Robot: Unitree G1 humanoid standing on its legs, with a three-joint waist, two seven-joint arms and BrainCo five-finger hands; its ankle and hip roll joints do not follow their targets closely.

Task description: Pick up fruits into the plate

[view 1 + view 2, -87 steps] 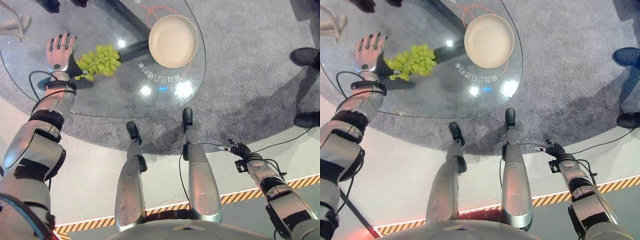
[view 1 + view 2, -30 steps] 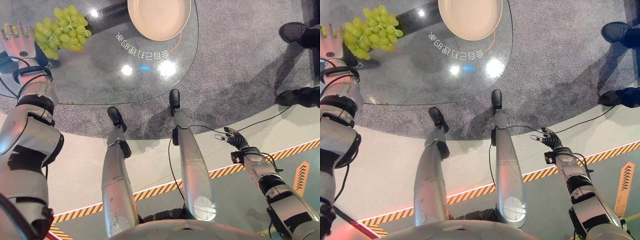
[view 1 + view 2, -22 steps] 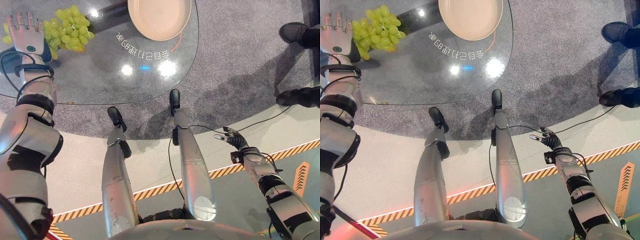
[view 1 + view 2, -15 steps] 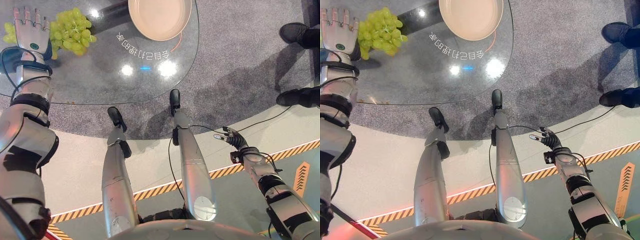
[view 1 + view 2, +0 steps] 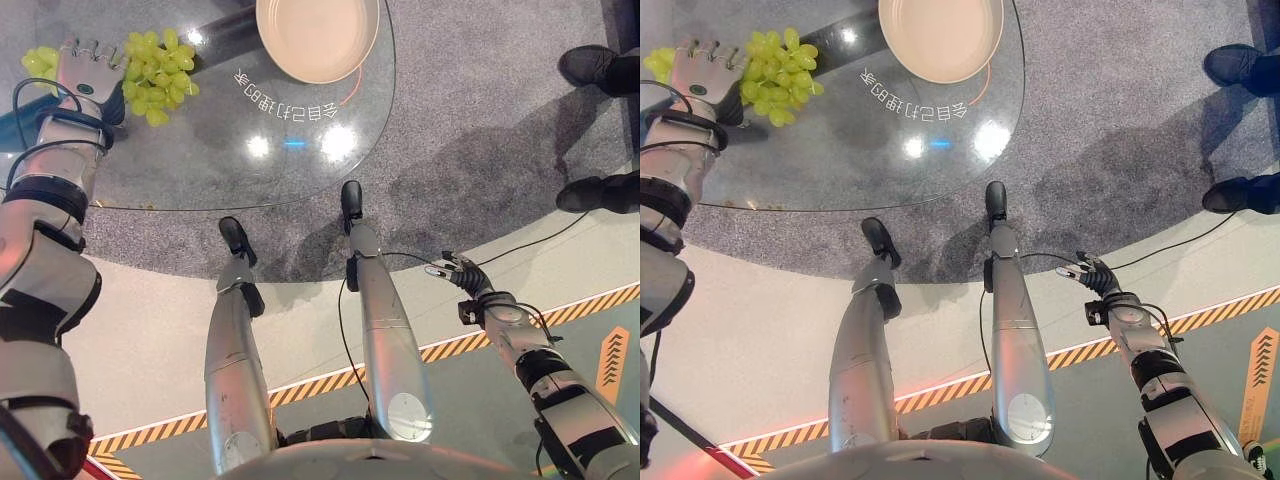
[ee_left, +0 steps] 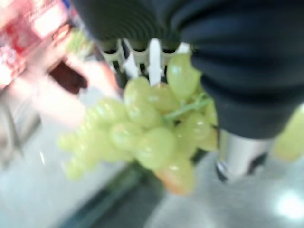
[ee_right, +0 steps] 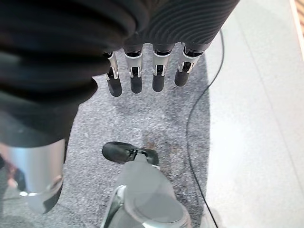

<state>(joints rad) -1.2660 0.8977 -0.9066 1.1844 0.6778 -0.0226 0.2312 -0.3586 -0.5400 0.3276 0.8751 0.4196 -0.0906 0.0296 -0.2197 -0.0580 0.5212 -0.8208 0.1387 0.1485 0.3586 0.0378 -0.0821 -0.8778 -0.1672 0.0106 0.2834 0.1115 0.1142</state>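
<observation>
A bunch of green grapes [image 5: 155, 75] lies at the thumb side of my left hand [image 5: 85, 78], on the far left of the round glass table [image 5: 200, 150]. The left wrist view shows the grapes [image 6: 152, 123] pressed against the palm, the fingers [image 6: 154, 57] curled behind them and the thumb [image 6: 237, 152] beside them. The empty cream plate [image 5: 318, 40] stands at the table's far side, to the right of the grapes and apart from them. My right hand [image 5: 462, 275] hangs low over the floor at the right, its fingers [image 7: 142, 80] relaxed and holding nothing.
A few green grapes [image 5: 38, 62] lie left of my left hand. A person's dark shoes [image 5: 590, 65] stand on the grey carpet at the right. A yellow-black striped line [image 5: 300, 390] crosses the floor on the near side.
My left hand has moved down to the grape bunch, and its fingers have curled from straight. A few grapes still show at the left. The right hand has barely moved.
</observation>
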